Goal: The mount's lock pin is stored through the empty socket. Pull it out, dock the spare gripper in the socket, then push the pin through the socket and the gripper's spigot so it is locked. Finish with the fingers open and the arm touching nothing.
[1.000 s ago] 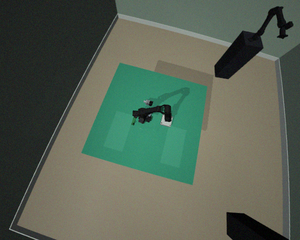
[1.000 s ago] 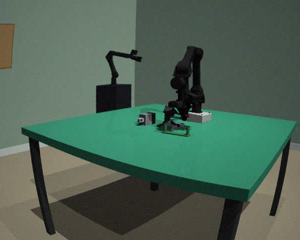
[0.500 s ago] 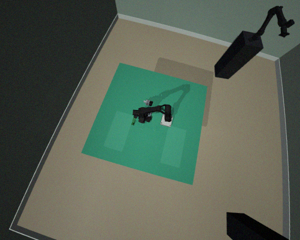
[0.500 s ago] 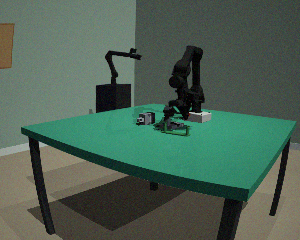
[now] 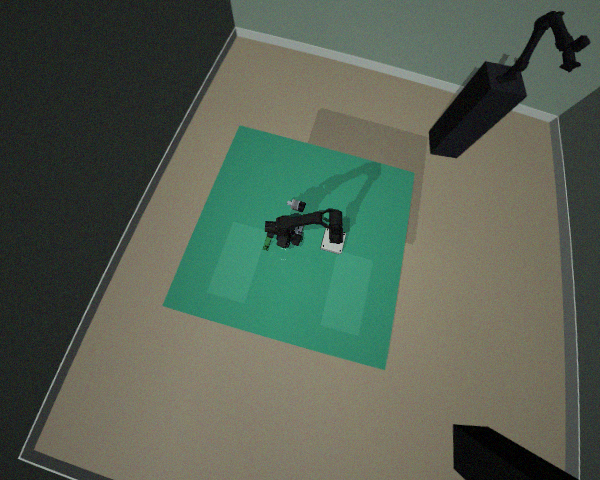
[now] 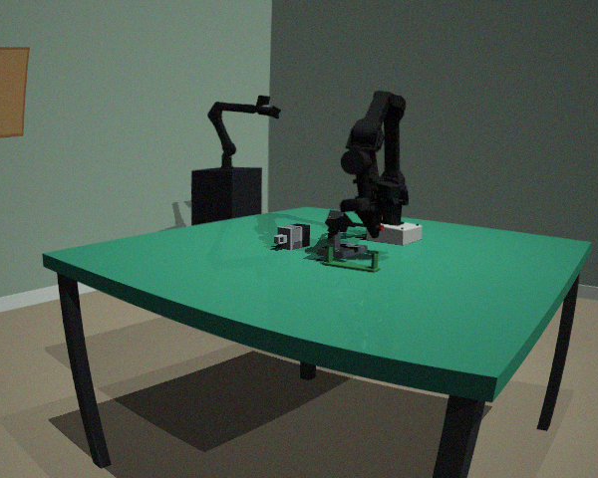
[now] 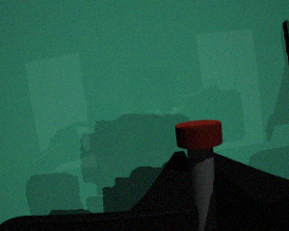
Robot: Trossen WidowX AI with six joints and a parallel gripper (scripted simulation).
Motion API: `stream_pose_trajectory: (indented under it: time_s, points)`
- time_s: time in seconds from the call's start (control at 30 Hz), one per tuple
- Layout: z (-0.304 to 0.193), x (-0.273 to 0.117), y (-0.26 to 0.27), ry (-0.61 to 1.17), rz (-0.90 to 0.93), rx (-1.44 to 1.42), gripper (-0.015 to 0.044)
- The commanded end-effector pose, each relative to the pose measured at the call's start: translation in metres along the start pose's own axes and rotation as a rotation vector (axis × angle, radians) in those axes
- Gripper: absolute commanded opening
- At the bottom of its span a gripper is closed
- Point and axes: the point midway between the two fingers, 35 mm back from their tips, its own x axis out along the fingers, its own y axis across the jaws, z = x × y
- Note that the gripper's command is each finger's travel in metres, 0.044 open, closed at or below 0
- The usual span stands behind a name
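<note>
The mount [image 6: 345,251] stands on the table, its dark socket [image 6: 335,221] raised on a post; my arm mostly covers it in the top view. My gripper [image 6: 375,232] [image 7: 189,161] is shut on the lock pin, just beside the socket. The lock pin's red head [image 6: 381,227] [image 7: 198,134] sticks out past the fingers, and its grey shaft [image 7: 203,183] runs down between them. A thin dark length reaches toward the socket; whether the tip is still inside cannot be told. The spare gripper [image 5: 296,205] [image 6: 294,236], grey and black with a light spigot, lies on the table beside the mount.
A green bracket [image 5: 266,243] [image 6: 352,266] with two uprights stands close beside the mount, and its edge shows at the right of the wrist view. My arm's white base [image 5: 332,248] [image 6: 412,235] is behind. A second arm stands on a dark pedestal [image 5: 476,111] [image 6: 226,195] away from the table.
</note>
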Motion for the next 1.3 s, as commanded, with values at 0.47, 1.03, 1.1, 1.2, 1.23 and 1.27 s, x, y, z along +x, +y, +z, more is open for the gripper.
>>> stream_pose_trajectory:
  time_s: [0.47,1.03,1.1,1.2,1.23,1.27]
  points:
    - [0.015,0.001,0.000,-0.003,-0.003,0.006,0.0000]
    - [0.030,0.003,-0.001,0.000,0.000,0.008,0.0000]
    - [0.031,0.003,-0.001,0.000,0.000,0.008,0.0000]
    - [0.035,0.003,-0.001,0.000,0.001,0.008,0.0000]
    - [0.035,0.003,-0.001,0.001,0.001,0.008,0.0000]
    - [0.036,0.003,-0.001,0.001,0.001,0.008,0.0000]
